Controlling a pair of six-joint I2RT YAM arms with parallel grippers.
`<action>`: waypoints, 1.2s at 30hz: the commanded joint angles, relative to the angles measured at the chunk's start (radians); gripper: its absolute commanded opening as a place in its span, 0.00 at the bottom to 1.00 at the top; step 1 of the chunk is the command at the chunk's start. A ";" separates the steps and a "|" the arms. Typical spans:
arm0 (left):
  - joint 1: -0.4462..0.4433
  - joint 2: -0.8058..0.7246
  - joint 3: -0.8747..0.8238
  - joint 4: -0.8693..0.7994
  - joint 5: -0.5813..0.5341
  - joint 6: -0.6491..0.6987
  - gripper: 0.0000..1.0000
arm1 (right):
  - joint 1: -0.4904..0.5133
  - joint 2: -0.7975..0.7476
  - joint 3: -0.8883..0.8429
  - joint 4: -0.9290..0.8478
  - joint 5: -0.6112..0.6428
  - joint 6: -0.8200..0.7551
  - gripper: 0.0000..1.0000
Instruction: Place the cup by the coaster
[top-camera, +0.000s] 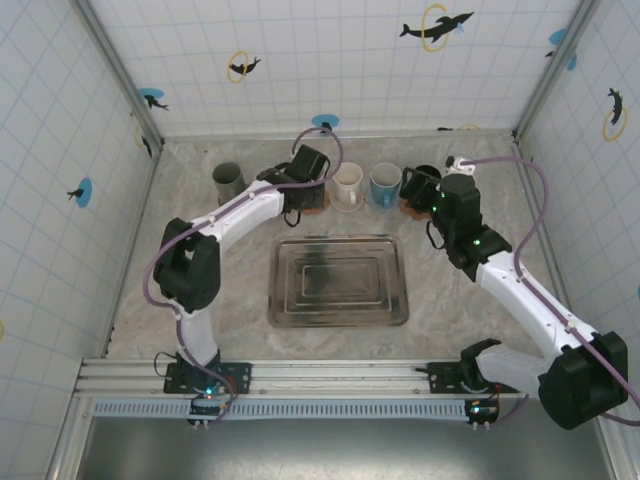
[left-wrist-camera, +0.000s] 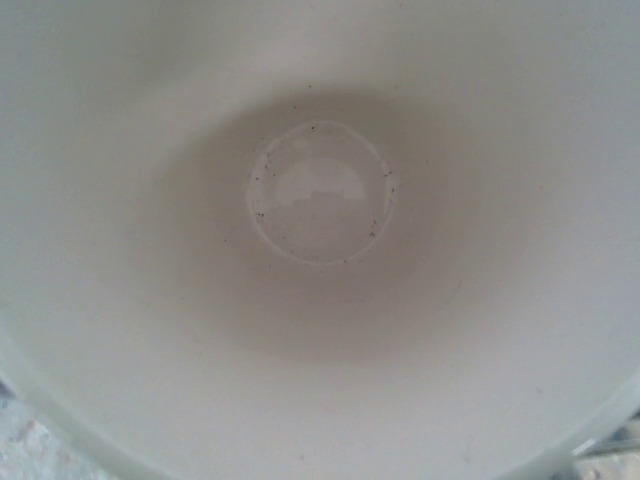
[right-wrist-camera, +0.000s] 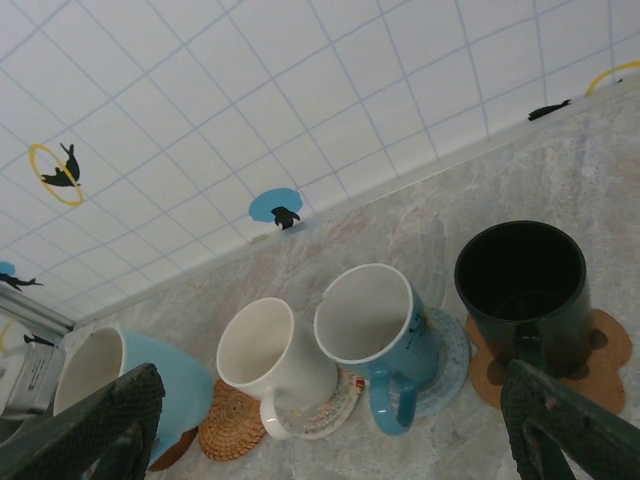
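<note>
We take the metal tray (top-camera: 338, 280) in the middle of the counter (top-camera: 450, 310) as our mark. Behind the tray, along the back wall, stands a row of cups. The left tool (top-camera: 303, 188) hangs over that row behind the tray's left half. The right tool (top-camera: 422, 186) sits behind the tray's right corner, its fingers spread wide with nothing between them.

The light blue cup (right-wrist-camera: 175, 375) is at the left tool, behind the tray's left half. It is tilted with its mouth turned away from the white cup (right-wrist-camera: 275, 350) beside it, and seems to us lifted off the counter. The left tool is pressed together on it. We judge that it pinches the wall at the rim, since its wrist camera looks straight down the inside.

We read the cup as glazed ceramic:
- It is stiff, and smooth enough to slip.
- It has real weight for a thin rim pinch, so it may swing.
- It is liable to chip if knocked against its neighbours.

The rim wall is a fair place to hold it. We cannot tell whether it has a handle. It wants a slow, upright set-down.

The cup is pale blue outside and glossy white inside. It has a round flat floor with a few dark specks around its edge.

A brown coaster (right-wrist-camera: 178, 448) peeks out beneath the cup, and a woven coaster (right-wrist-camera: 232, 432) lies just beside that one.
</note>
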 joint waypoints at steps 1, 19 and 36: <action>0.021 0.024 0.084 -0.001 -0.010 0.044 0.00 | -0.013 0.008 -0.022 0.020 -0.016 -0.010 0.89; 0.041 0.162 0.184 -0.068 -0.006 0.057 0.00 | -0.032 0.039 -0.025 0.032 -0.038 -0.005 0.89; 0.041 0.198 0.183 -0.074 0.007 0.057 0.00 | -0.032 0.057 -0.019 0.036 -0.050 -0.003 0.89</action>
